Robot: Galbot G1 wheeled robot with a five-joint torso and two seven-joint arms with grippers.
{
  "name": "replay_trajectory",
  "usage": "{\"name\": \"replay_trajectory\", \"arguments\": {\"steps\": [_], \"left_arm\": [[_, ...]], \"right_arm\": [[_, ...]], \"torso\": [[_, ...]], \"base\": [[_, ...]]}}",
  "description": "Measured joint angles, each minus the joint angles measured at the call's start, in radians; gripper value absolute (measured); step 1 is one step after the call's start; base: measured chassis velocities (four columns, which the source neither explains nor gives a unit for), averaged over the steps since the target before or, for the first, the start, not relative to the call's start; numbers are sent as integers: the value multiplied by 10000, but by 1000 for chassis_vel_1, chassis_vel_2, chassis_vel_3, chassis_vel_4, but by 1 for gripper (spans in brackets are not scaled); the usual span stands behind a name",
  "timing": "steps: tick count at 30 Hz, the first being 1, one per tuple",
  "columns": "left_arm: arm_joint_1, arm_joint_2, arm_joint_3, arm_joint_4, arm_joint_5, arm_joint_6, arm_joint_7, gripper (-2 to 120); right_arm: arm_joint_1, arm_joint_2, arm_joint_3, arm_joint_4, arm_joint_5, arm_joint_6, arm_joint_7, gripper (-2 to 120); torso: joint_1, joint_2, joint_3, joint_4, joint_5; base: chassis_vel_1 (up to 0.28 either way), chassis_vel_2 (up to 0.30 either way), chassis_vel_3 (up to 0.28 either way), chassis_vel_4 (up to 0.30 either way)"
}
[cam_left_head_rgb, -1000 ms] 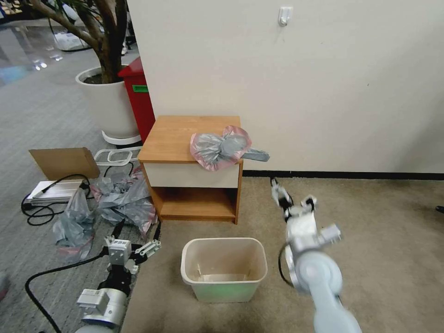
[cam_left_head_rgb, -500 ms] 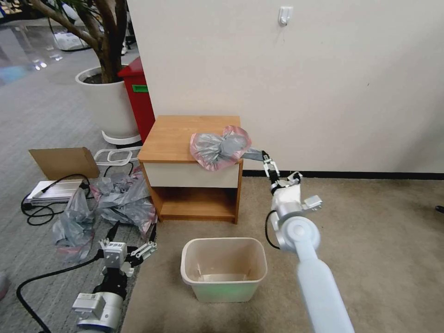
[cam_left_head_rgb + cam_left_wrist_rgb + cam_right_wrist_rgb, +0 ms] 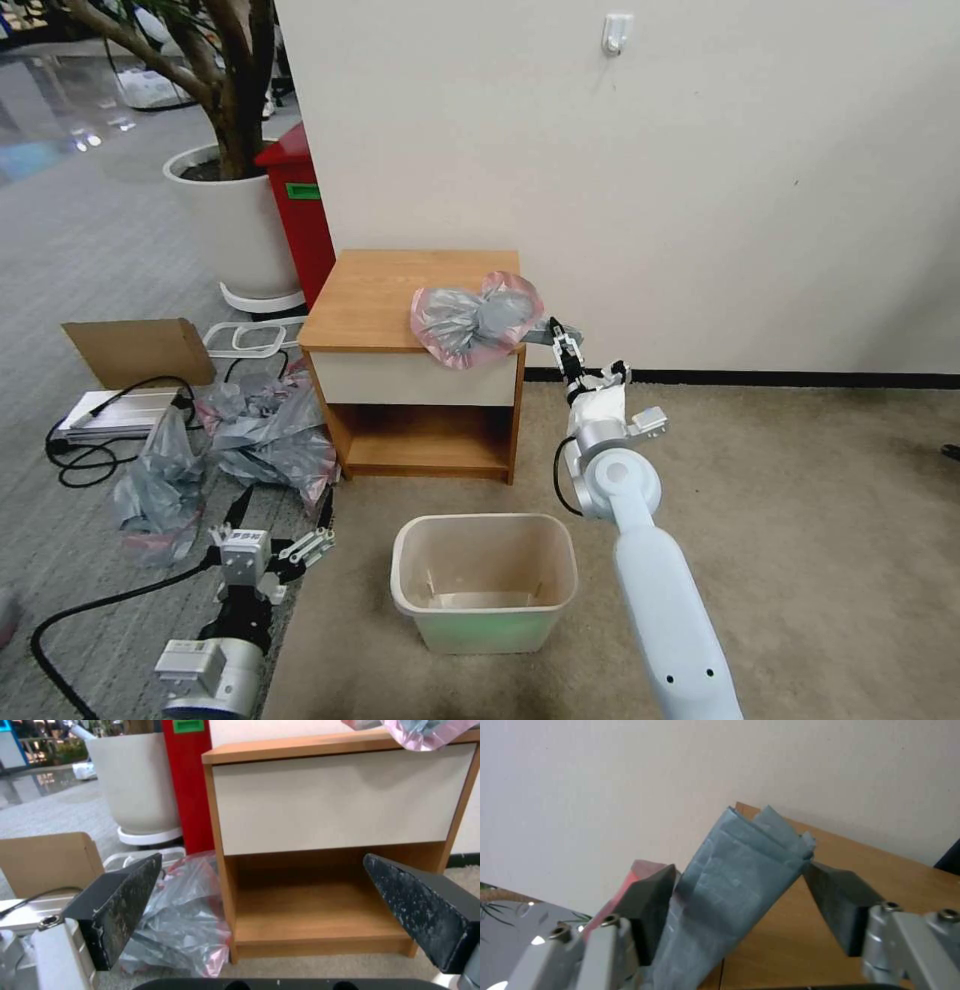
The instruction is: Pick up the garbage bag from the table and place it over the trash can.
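The garbage bag [image 3: 475, 320], grey with a pink rim, lies crumpled on the right front corner of the table [image 3: 390, 285]. Its folded grey tail hangs off the right edge. My right gripper [image 3: 560, 345] is at that tail. In the right wrist view the gripper [image 3: 740, 870] is open, and the folded tail [image 3: 730, 896] stands between its two fingers. The cream trash can [image 3: 485, 630] stands open on the carpet in front of the table. My left gripper [image 3: 282, 520] hovers low at the left, open, and in the left wrist view [image 3: 260, 858] it faces the table's drawer front [image 3: 340, 795].
Other grey-and-pink bags [image 3: 265, 425] lie on the floor left of the table, with a cardboard box [image 3: 140, 350] and cables beside them. A red bin [image 3: 300, 210] and a white planter [image 3: 230, 220] stand behind. The wall runs close behind the table.
My right arm has reached forward and left from above the carpet to the bag's hanging tail. The left gripper has drifted slightly lower and left.
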Motion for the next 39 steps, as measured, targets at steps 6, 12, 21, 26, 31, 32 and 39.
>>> {"name": "replay_trajectory", "arguments": {"steps": [6, 12, 21, 26, 31, 32, 39], "left_arm": [[15, -20, 33, 22, 4, 0, -22, 100], [18, -5, 47, 34, 3, -3, -70, 100], [21, -1, 103, 41, 13, -4, -239, 100], [30, -40, 101, 12, 17, -6, -245, 100], [16, -130, 60, 6, 16, -33, -248, 100], [9, -172, 60, 16, 13, -44, -250, 100], [-19, -275, 56, -38, -26, -110, -300, 100]], "right_arm": [[3, 107, 24, -66, -136, 25, -58, 44], [-58, 111, 39, -77, -246, 64, -139, 19], [-95, 111, 43, 90, -269, 85, -154, 0], [-273, 117, -99, 487, -199, 84, -3, 0], [-909, -193, -684, 1886, -250, -407, 1281, 0], [-1137, -324, -853, 2237, -332, -554, 1629, 0], [-2129, -1143, -1716, 3395, -881, -1488, 3280, 0]], "torso": [[0, 0, 0, 0, 0], [0, 0, 0, 0, 0], [0, 0, -1, 0, 0], [0, 0, 0, 0, 1], [0, 0, -1, -1, 1], [0, 0, -1, 1, 0], [0, 0, -2, -2, 1]], "base": [[0, 0, 0, 0], [0, 0, 0, 0], [0, 0, 0, 0], [0, 0, 0, 0], [0, 0, 0, 0], [0, 0, 0, 0], [0, 0, 0, 0]]}}
